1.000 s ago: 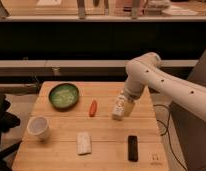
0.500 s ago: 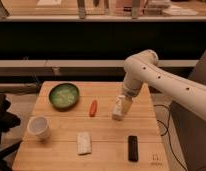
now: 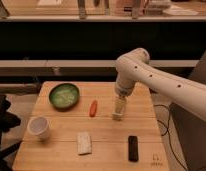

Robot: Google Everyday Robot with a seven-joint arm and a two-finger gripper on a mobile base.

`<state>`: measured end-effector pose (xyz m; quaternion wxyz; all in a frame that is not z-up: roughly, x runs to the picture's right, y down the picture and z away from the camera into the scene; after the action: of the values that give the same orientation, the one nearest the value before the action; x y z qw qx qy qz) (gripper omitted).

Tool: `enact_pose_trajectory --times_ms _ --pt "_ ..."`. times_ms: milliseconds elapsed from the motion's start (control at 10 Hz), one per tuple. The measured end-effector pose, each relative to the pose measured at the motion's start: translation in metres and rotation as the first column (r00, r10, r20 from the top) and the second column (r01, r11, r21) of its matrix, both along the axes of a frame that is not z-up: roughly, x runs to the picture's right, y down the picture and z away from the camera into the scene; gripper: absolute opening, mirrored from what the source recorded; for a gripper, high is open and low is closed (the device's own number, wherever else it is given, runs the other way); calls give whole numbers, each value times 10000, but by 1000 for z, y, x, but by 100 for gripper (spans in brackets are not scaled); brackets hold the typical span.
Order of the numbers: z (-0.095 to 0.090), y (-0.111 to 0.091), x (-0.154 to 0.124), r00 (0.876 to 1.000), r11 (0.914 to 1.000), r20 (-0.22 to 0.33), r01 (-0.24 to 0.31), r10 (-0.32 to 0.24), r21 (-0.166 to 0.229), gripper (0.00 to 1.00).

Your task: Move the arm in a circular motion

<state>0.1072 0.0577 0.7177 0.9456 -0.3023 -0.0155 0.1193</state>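
Note:
The arm (image 3: 161, 82) is large and white, made of thick rounded segments with small dark dots. It reaches in from the right edge and bends down at a bulbous joint (image 3: 131, 65) over the wooden table (image 3: 61, 155). Its beige gripper (image 3: 118, 113) points down at the table's right-middle part, just right of a small red-orange object (image 3: 93, 108). The gripper holds nothing that I can make out.
On the table stand a green bowl (image 3: 64, 95) at the back left, a white cup (image 3: 38, 127) at the left, a pale flat packet (image 3: 84, 142) at the front and a black bar-shaped object (image 3: 133, 148) at the front right. A dark counter runs behind.
The arm's elbow joint and gripper have shifted slightly to the left over the last second. The objects on the table have not moved.

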Motion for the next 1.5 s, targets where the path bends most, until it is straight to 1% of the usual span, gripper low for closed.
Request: enact_pose_trajectory --times_ms 300,700,1000,1300,1500 --pt "-5 6 -12 10000 9999 -18 -77 76 -83 80" --pt "-10 9 -19 9999 9998 -17 -150 149 -121 80" --pt "-15 15 -7 9990 9989 -141 -425 422 -178 80" --pt "-19 19 -8 9980 9979 -186 -614 610 -225 80" --pt "-20 16 -12 9974 9973 -188 -695 691 -224 80"
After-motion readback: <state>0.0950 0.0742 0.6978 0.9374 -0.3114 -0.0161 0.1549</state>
